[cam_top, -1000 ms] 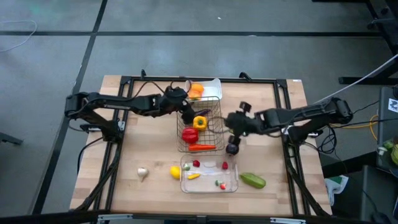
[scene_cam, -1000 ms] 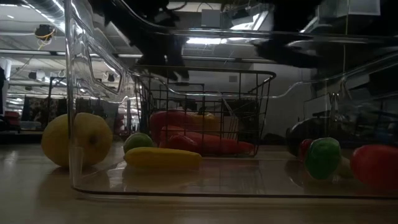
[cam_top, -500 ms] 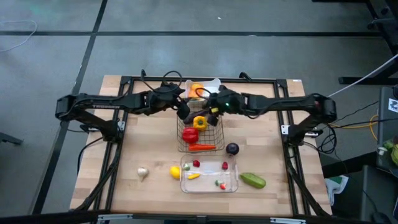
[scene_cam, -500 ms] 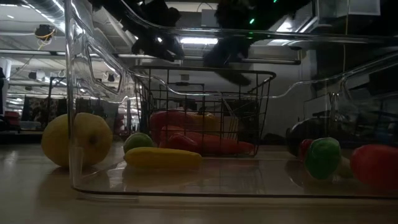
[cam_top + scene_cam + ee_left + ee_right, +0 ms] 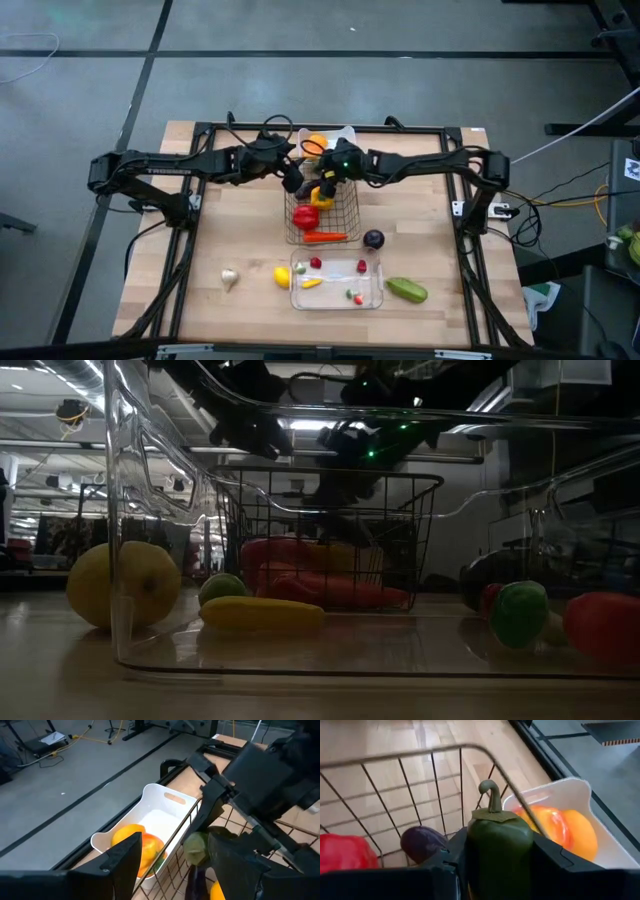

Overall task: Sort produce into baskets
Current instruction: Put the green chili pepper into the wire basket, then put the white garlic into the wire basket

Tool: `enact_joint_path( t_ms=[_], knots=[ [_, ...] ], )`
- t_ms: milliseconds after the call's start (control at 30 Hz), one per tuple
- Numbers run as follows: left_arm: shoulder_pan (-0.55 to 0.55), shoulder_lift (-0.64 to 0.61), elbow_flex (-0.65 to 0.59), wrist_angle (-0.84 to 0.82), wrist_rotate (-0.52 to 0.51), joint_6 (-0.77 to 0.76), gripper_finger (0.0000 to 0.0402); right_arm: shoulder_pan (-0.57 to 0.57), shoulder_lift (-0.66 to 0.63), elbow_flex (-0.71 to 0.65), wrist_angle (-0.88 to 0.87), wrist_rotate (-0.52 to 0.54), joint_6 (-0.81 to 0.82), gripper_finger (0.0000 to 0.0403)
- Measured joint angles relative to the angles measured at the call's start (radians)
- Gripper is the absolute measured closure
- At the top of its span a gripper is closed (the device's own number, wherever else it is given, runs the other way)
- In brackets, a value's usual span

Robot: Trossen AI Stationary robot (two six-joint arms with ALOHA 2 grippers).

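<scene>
Since a second earlier, my right gripper (image 5: 327, 181) had swung from beside the wire basket (image 5: 345, 216) to above its far edge, clamped on a green pepper (image 5: 498, 840). My left gripper (image 5: 291, 180) hovered by the basket's far-left corner, fingers apart, empty. The pepper looked light, stiff and glossy, likely slippery; gripping across its body seemed safer than the thin stem.

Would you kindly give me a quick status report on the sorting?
Right tool shut on green pepper, over wire basket. Left tool beside it at basket's rim, holding nothing visible. White tray just beyond.
</scene>
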Motion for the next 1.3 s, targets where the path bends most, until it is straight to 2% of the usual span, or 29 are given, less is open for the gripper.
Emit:
enact_joint_path(
  t_ms=[600, 700, 1033, 1300],
  knots=[
    [-0.002, 0.0, 0.0, -0.017, 0.0, 0.013, 0.0176, 0.0, 0.06, 0.0, 0.014, 0.006, 0.0, 0.0255],
    [-0.002, 0.0, 0.0, -0.017, 0.0, 0.012, 0.0176, 0.0, 0.06, 0.0, 0.017, 0.01, 0.0, 0.0231],
    [-0.002, 0.0, 0.0, -0.017, 0.0, 0.011, 0.0176, 0.0, 0.06, 0.0, 0.016, 0.084, 0.001, 0.0114],
    [-0.026, -0.03, 0.0, -0.02, 0.0, 0.043, 0.0176, 0.002, 0.056, 0.007, -0.006, 0.084, 0.001, 0.0084]
  ],
)
